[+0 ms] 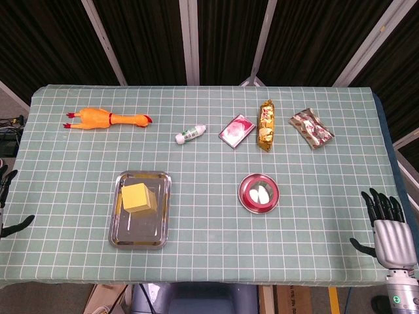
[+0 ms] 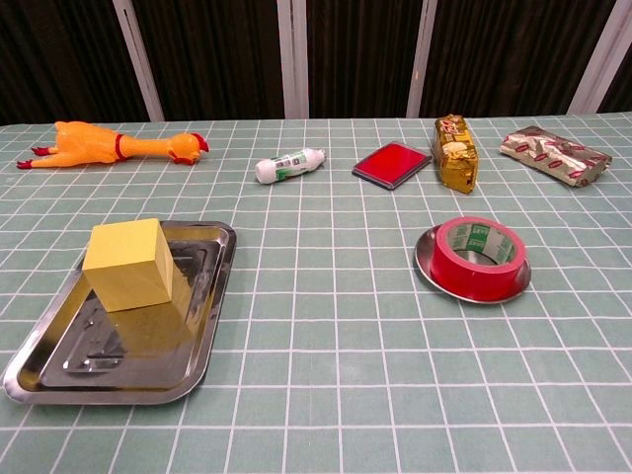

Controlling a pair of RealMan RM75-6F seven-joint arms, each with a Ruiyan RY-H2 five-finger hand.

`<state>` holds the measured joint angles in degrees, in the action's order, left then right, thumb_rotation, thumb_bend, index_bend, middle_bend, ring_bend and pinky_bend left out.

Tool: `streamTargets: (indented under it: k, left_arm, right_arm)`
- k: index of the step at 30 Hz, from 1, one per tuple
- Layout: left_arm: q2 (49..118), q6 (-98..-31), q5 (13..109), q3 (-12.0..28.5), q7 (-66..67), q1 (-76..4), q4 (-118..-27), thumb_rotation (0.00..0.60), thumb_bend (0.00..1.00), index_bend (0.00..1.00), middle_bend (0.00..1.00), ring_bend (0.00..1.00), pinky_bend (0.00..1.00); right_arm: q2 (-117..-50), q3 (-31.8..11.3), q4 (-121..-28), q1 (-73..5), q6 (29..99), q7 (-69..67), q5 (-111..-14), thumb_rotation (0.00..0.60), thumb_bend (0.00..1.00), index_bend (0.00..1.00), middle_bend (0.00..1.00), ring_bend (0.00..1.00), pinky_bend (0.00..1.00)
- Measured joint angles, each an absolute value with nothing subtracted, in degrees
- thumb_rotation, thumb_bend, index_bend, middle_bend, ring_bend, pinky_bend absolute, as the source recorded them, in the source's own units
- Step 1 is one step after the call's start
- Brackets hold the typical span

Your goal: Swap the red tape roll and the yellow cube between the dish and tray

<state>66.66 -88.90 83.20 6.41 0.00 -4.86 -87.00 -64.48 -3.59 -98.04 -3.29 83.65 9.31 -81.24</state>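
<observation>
Head view: right hand (image 1: 391, 232) over the table near its right edge, fingers spread, empty; left hand (image 1: 5, 206) barely visible, state unclear. Rubber chicken (image 1: 107, 119), white tube (image 1: 190, 135), snack packs behind. Chest view: yellow cube (image 2: 129, 264) in tray (image 2: 207, 341), red tape roll (image 2: 476, 257) in dish (image 2: 427, 260); labels unreadable

No lettering can be read: the green print inside the red tape roll (image 2: 478, 254) and on the small white bottle (image 2: 289, 164) is too small.

Yellow cube (image 1: 136, 196) in tray (image 1: 134, 232); red tape roll (image 1: 260, 193) in dish (image 1: 243, 200), left of the spread right hand (image 1: 387, 226).
</observation>
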Motion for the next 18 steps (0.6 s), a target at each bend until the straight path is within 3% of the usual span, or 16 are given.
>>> streamTargets:
  k: [11,18]
  left_arm:
    - [66.82,-89.73,83.14,6.39,0.35,-4.25,-87.89,0.6,0.1,0.09,0.0,0.0,0.03]
    - [67.25,-89.39,81.89,6.95,1.3,-4.48,-87.52,0.6,0.1,0.09,0.0,0.0,0.03]
  right_arm:
    - [-64.16,-2.23,-102.81,-5.33,79.18,7.89,-83.84,0.6,0.04,0.0,0.0,0.0,0.0]
    - [-63.25,-3.15,-110.77,-12.23,67.65,13.98,-81.19,0.6,0.04,0.0,0.0,0.0,0.0]
